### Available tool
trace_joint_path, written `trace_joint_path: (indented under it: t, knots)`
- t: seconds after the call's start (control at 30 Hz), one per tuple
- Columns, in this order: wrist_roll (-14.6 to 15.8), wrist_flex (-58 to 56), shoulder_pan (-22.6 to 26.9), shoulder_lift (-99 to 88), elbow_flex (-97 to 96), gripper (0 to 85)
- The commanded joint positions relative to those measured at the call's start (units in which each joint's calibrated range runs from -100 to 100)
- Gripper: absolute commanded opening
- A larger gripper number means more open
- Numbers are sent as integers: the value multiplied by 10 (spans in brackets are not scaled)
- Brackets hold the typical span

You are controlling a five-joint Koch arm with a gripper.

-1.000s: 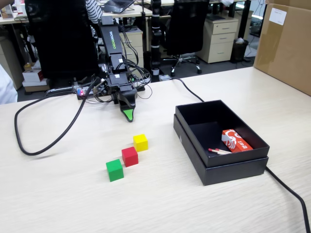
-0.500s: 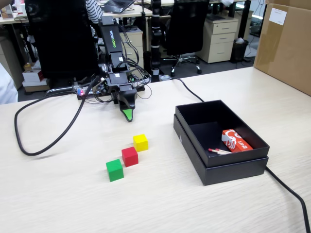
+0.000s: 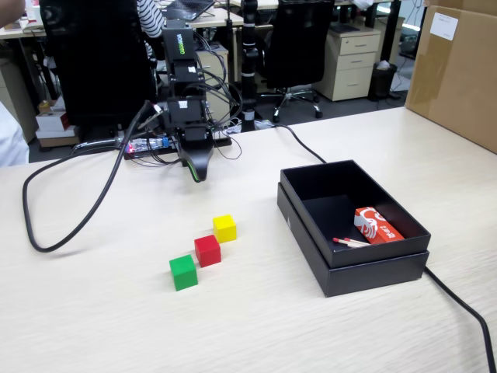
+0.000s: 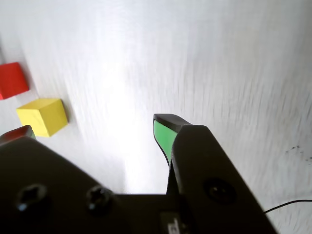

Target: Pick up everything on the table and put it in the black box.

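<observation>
No text can be read: the red-and-white packet [image 3: 378,225] in the black box [image 3: 365,268] carries print, and the brown carton [image 3: 458,74] a white label, both too small.

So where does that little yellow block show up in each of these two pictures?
Fixed view: the yellow cube sits near the middle of the table, at the far end of the diagonal row, left of the black box.
Wrist view: the yellow cube is at the left edge, halfway down.
Shared landmark: the red cube right next to it.
</observation>
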Motion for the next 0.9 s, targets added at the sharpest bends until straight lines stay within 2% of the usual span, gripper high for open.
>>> trace_joint_path:
  t: [0.0, 0.57, 0.87]
  knots:
    - [-4, -74, -11, 91, 140, 479]
    - [-42, -102, -57, 630, 650, 475]
    - [-51, -102, -58, 817, 773, 476]
